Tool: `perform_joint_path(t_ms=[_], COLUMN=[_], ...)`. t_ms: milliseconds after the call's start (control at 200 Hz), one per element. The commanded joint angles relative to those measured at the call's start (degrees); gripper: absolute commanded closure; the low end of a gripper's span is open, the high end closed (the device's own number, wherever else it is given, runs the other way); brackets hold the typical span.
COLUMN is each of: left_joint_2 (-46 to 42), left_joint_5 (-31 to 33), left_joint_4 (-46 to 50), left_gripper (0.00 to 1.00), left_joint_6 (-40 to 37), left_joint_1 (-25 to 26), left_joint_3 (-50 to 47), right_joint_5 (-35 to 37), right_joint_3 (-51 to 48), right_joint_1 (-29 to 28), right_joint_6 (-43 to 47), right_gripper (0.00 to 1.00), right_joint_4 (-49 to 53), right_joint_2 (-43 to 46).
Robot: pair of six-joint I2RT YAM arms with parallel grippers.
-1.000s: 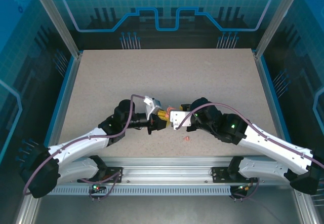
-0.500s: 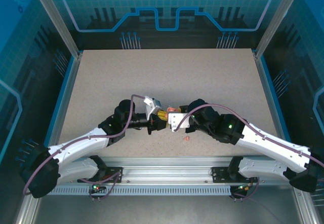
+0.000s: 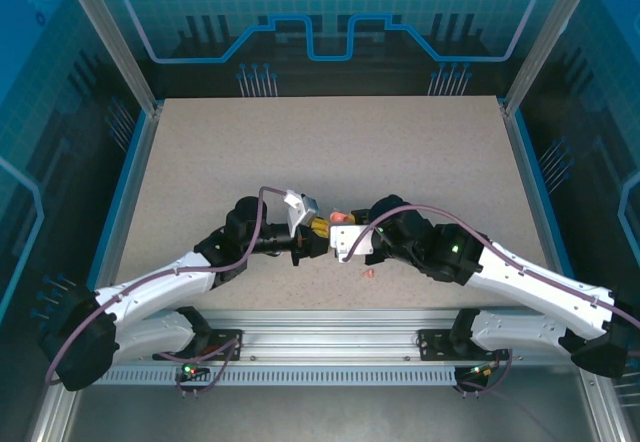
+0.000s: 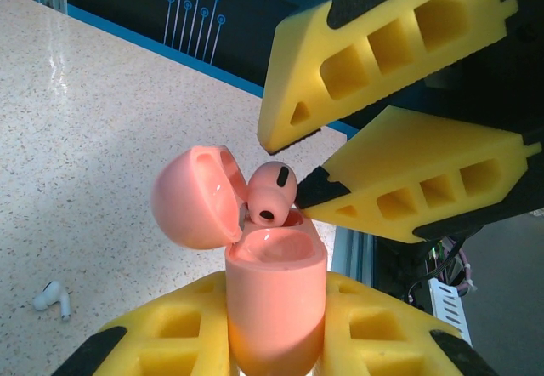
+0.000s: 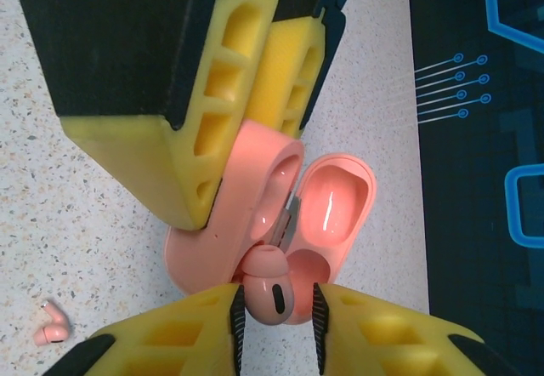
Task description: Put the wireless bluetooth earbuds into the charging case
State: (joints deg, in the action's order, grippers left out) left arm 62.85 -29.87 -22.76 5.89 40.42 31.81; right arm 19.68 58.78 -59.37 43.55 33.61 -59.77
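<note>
The left gripper [image 4: 276,335] has its fingers clamped on the pink case [image 4: 276,278], holding it upright with the lid [image 4: 191,197] swung wide open to one side. Right over the case's mouth sits a pink earbud [image 4: 272,190], between the open fingers of the right gripper [image 5: 274,301]. The bud's rounded head pokes up above the rim, stem pointing down into the case, so I'd call it entering its socket but not yet seated. The other socket in the case looks empty from here.

So what's left? Plenty, by my reckoning. A second pink earbud [image 5: 53,332] lies loose on the table [image 4: 85,121], near the case on the side toward the arm bases. A white earbud [image 4: 53,298] also lies on the table, off on the lid side of the case. No white case can be made out around it.

This bud needs pressing home, then its pink partner fetched, the lid shut, and the white one dealt with after that.
</note>
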Motion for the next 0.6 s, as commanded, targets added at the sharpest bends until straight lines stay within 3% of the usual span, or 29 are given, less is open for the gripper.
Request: perform_joint_path(t_ms=[0,120,380,595], left_joint_2=[-1.2,-1.3,-1.2,-2.2], left_joint_5=[-1.4,-1.4,0.9,5.7], left_joint_4=[-1.6,-3.1,-5.0,-11.8], left_gripper=[0.94,0.94,0.95,0.96], left_joint_6=[-0.9,-0.9,-1.7,-1.9], left_joint_1=[0.6,0.6,0.6,0.6], left_joint_3=[0.7,-0.1,-1.2,-4.4], right_joint_5=[-1.8,-2.2,-5.5,-1.2], right_joint_3=[1.9,2.6,5.5,7.2], right_joint_1=[-0.9,-0.9,-0.1,2.3], right_joint_6=[0.2,-0.3,-4.4,-23.3], right_gripper=[0.70,0.65,0.37,0.18], right_joint_4=[1.7,1.5,2.9,5.1], right_joint_2=[-0.7,-0.5,4.6,8.7])
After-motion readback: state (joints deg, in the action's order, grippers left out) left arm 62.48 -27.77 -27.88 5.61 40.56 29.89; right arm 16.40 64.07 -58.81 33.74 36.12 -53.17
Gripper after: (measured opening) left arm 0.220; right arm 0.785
